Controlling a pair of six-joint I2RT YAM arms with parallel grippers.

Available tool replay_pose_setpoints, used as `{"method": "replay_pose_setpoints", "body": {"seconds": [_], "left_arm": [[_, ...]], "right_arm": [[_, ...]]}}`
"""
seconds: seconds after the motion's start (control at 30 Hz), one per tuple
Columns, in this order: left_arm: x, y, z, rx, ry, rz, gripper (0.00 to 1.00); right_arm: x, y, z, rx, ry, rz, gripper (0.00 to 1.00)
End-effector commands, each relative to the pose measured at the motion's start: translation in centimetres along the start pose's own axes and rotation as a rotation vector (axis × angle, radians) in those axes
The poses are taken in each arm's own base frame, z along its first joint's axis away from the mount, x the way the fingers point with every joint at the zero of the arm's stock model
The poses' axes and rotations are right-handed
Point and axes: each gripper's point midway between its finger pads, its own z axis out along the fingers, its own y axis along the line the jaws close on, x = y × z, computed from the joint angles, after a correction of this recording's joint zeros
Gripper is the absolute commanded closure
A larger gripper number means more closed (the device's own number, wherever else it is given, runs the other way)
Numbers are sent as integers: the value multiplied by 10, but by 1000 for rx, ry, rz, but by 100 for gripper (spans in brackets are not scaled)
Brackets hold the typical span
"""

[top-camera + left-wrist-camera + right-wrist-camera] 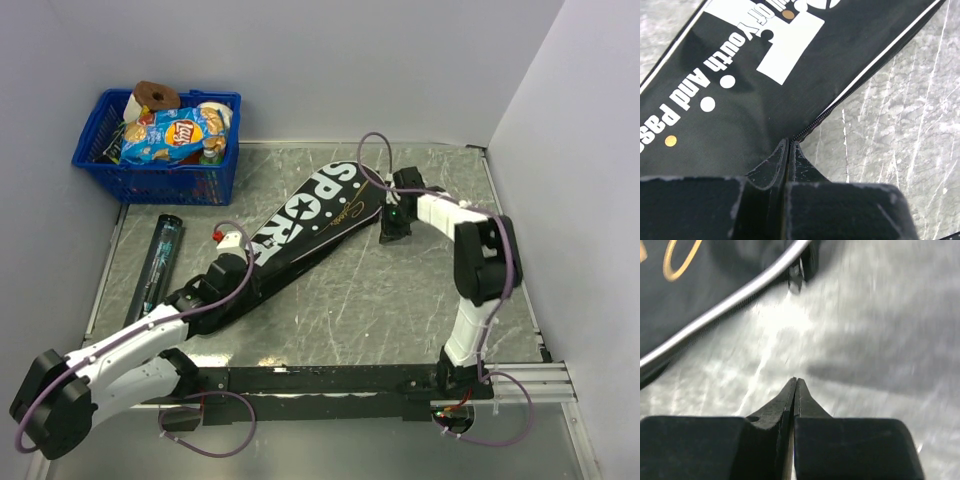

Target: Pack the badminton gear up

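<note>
The top camera looks down from 6 o'clock. Both wrist cameras sit close over the bag [310, 225]; the right, blurred, probably its 2 o'clock edge.

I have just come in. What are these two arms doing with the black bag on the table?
Two robot arms work on a black SPORT racket bag lying diagonally on the table. The left gripper is shut at the bag's zipper edge; whether it pinches fabric is unclear. The right gripper is shut on nothing, just short of the zipper pull at the wide end. A dark tube lies beside the bag, not packed.
</note>
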Motion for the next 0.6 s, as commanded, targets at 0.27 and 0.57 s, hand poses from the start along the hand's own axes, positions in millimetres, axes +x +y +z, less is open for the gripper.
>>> {"method": "replay_pose_setpoints", "body": {"seconds": [0.27,0.57], "left_arm": [[-43,-50,-26,203,-86,-111,34],[-61,-44,20,16,-103,-150,61]], "right_arm": [[-84,41,-69,-107,-340,47,66],[-147,70,-57,-215,-375,47,67]]}}
